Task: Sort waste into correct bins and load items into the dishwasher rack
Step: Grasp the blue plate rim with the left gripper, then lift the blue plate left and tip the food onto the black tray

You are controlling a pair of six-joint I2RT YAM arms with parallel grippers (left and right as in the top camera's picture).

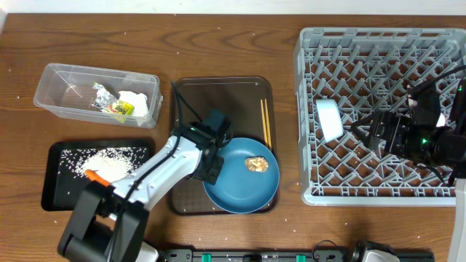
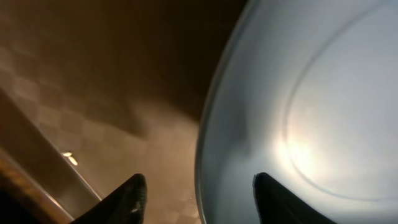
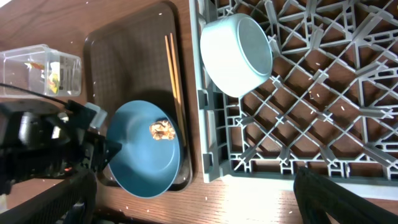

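A brown wooden table (image 1: 109, 36), flecked with white crumbs, is seen from overhead. At the far left a clear tub (image 1: 58, 91) is laid with its long axis left to right, and a crumpled wrapper (image 1: 109, 104) and white tissue (image 1: 138, 103) are held inside. Nearer, the black tray (image 1: 58, 193) is laid parallel to it, with rice (image 1: 109, 160) and a carrot (image 1: 93, 175) in it. In the middle, on the brown serving tray (image 1: 218, 102), chopsticks (image 1: 266, 124) are laid along the right edge, pointing near to far; the tray's far half is left open. The blue plate (image 1: 237, 193) is laid flat at the near right corner, reaching the near edge, with a morsel (image 1: 256, 166) on it. The left gripper (image 1: 212, 166) is placed at the plate's left rim. The right side is filled by the grey rack (image 1: 378, 35). A white bowl (image 1: 329, 118) is tipped on its side by the rack's left wall, and the right gripper (image 1: 366, 132) is held just right of it, apart.

From the left wrist, the plate's rim is seen curving between the left fingertips (image 2: 130, 199), which are parted; no contact can be made out.

From the right wrist, the right fingertips (image 3: 68, 196) are spread wide, with nothing between them. The bowl's mouth is turned to the left, and open lattice is seen right of it and nearer.
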